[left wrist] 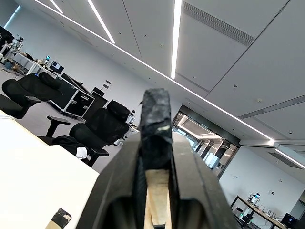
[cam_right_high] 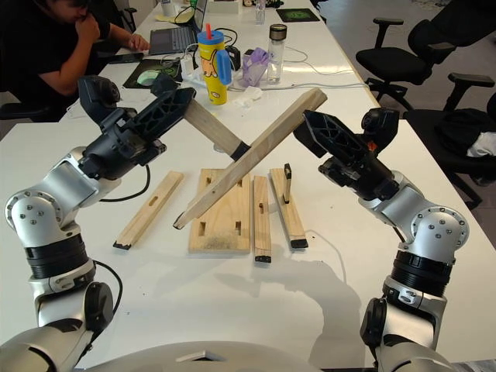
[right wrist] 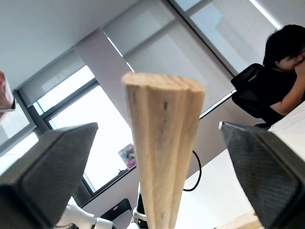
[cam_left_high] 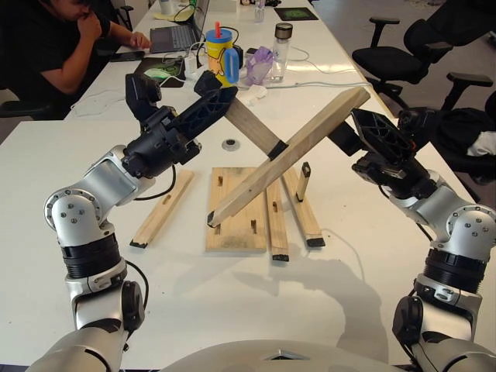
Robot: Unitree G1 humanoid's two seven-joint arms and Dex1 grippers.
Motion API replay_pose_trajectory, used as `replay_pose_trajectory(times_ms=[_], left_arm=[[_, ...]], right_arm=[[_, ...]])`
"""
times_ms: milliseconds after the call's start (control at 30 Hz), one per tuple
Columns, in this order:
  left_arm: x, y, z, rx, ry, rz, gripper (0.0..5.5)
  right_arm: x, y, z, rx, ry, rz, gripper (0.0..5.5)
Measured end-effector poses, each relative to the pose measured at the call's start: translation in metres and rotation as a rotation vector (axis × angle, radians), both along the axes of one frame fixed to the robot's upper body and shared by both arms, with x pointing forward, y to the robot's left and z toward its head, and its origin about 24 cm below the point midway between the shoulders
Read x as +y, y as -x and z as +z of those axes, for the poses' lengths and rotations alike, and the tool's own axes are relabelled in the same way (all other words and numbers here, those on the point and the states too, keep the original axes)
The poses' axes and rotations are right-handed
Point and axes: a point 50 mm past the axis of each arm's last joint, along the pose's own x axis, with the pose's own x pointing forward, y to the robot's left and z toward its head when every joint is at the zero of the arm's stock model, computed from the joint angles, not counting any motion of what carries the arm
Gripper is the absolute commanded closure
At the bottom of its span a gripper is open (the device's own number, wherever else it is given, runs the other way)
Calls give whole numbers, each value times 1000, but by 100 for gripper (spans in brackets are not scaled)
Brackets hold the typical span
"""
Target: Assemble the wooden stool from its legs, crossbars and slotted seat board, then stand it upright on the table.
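My left gripper [cam_left_high: 218, 91] is raised over the table's far middle, shut on a short wooden leg [cam_left_high: 252, 124] whose black tip points down and right. That tip meets a long leg [cam_left_high: 310, 136] that slants across it. The long leg's foot hangs in the air above the table, where the slotted seat board [cam_left_high: 232, 232] lies flat. My right gripper [cam_left_high: 349, 124] stands open around the long leg's upper end [right wrist: 162, 143], with a gap showing on both sides. Another leg [cam_left_high: 163, 209] lies left of the board, two more pieces [cam_left_high: 277, 225] lie at its right edge, and a small black-tipped crossbar [cam_left_high: 304, 180] stands there.
A small round fitting [cam_left_high: 230, 144] lies behind the board. On the table behind stand a yellow cup [cam_left_high: 220, 56], a bottle [cam_left_high: 281, 50], a laptop and cables, with a seated person at the far left. Office chairs [cam_left_high: 403, 46] stand to the right.
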Motion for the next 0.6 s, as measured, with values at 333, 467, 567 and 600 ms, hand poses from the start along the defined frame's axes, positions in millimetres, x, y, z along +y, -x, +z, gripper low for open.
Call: replay_pose_trajectory(times_ms=[333,467,567,600], left_arm=[[-4,1,-5,6,-39,-10,511],[-4,2,-2,-40,-61,13,447],[-2,2,-1,-25,-27,1,402],[-1,2,0,-15,-5,-7,392]], right_arm=[[5,0,-3,8,12,10,247],[7,-1,-4,9,16,12,316],[6,-1,-5,12,18,8,338],[6,-2,-5,15,18,7,338]])
